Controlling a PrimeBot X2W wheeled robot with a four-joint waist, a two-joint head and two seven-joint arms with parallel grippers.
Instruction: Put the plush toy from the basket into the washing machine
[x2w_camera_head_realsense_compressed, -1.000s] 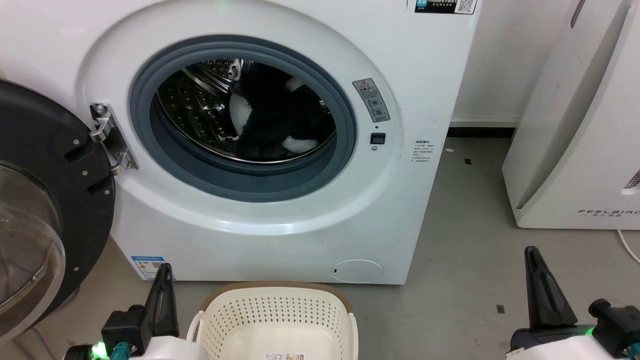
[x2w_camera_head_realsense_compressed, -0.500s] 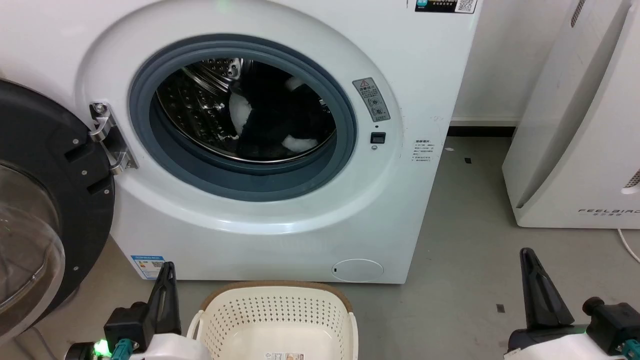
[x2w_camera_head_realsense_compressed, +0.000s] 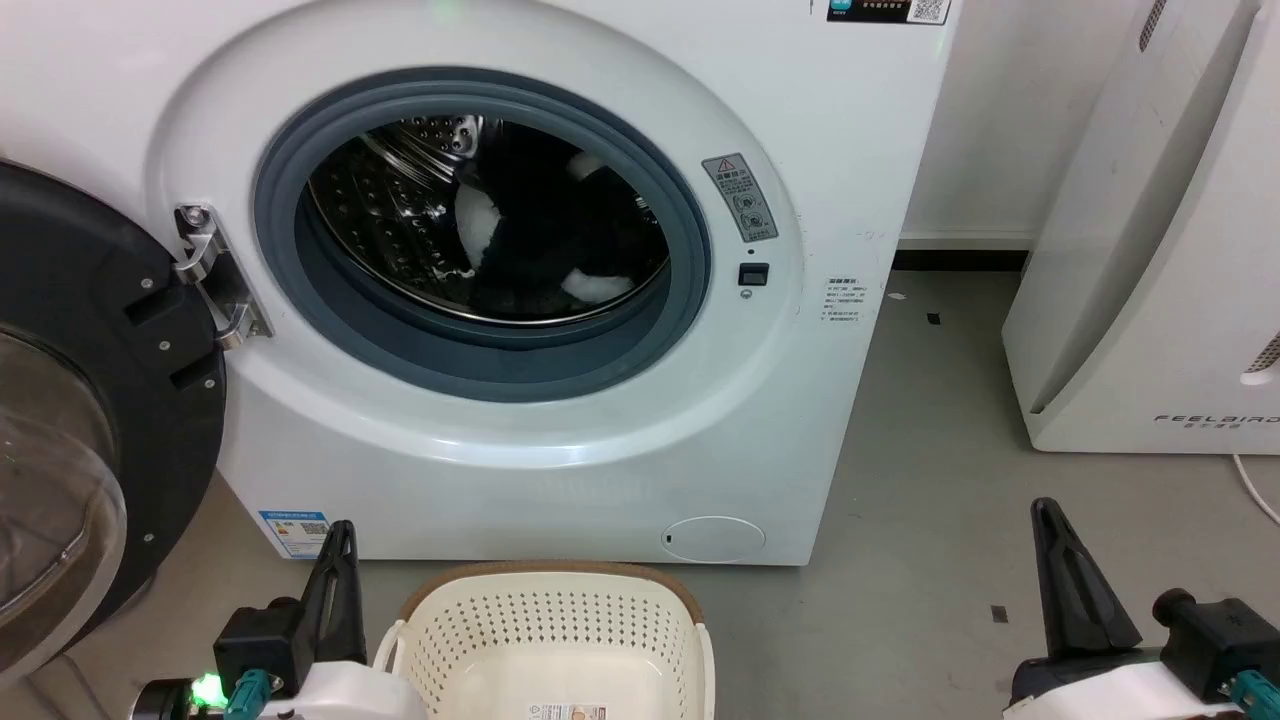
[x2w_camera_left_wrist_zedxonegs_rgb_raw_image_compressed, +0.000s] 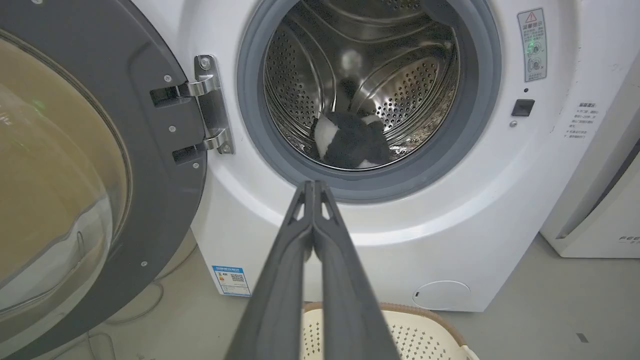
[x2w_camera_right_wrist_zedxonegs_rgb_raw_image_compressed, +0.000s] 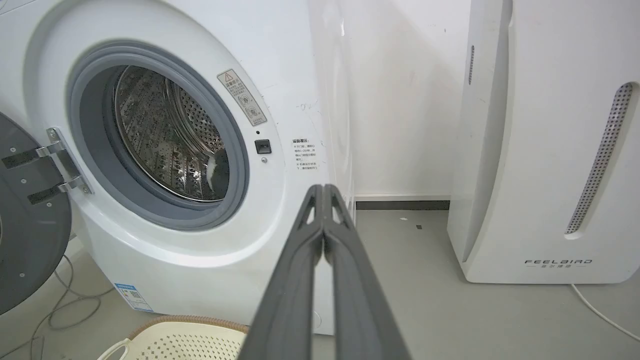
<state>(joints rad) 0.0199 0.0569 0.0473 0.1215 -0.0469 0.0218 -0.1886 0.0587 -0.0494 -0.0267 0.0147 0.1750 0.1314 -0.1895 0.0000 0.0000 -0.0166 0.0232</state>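
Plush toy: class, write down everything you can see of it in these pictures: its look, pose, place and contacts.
The plush toy is fluffy, mostly black fur with several white patches. It lies slumped in a heap on the bottom of the shiny, perforated steel drum inside the washing machine, behind the grey rubber rim. It rests against the drum's wall, and nothing else touches it. Its face and limbs cannot be made out.
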